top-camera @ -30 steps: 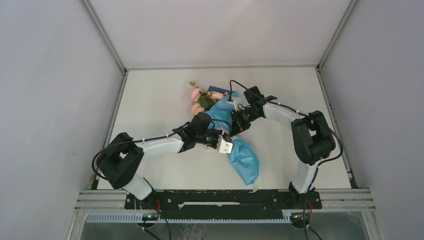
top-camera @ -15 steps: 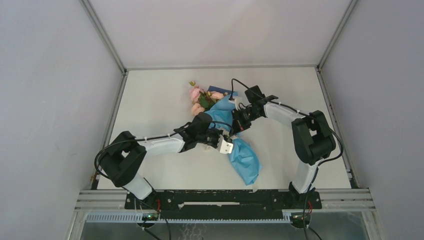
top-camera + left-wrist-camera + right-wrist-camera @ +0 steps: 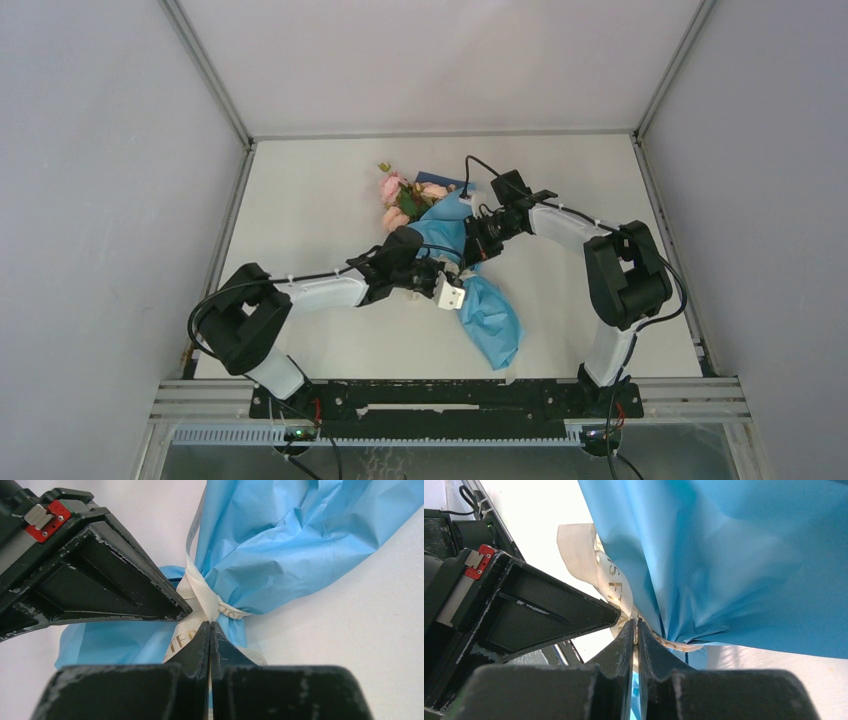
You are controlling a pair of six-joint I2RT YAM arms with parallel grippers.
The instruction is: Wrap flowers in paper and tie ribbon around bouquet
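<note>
The bouquet (image 3: 488, 312) lies slantwise mid-tabletop (image 3: 300, 210). Its pink flowers (image 3: 398, 196) are at the 11 o'clock end and the crumpled sky-blue paper (image 3: 445, 222) tail points to 5 o'clock. A darker blue corner pokes out by the blooms.

Both arms crowd over the pinched waist, so from above you barely see it. The left wrist's white camera block (image 3: 450, 292) and a black cable (image 3: 470, 165) looping off the same wrist get in the way too.

Up close, the cream ribbon (image 3: 197, 592) cinches the paper. The left fingers (image 3: 200, 650) are pressed together, tips right against the ribbon. Can't tell if a strand is caught. The right fingers (image 3: 621, 650) are closed, with a sliver of ribbon between them.

The ribbon has gold lettering, only bits readable, something like "TE".
</note>
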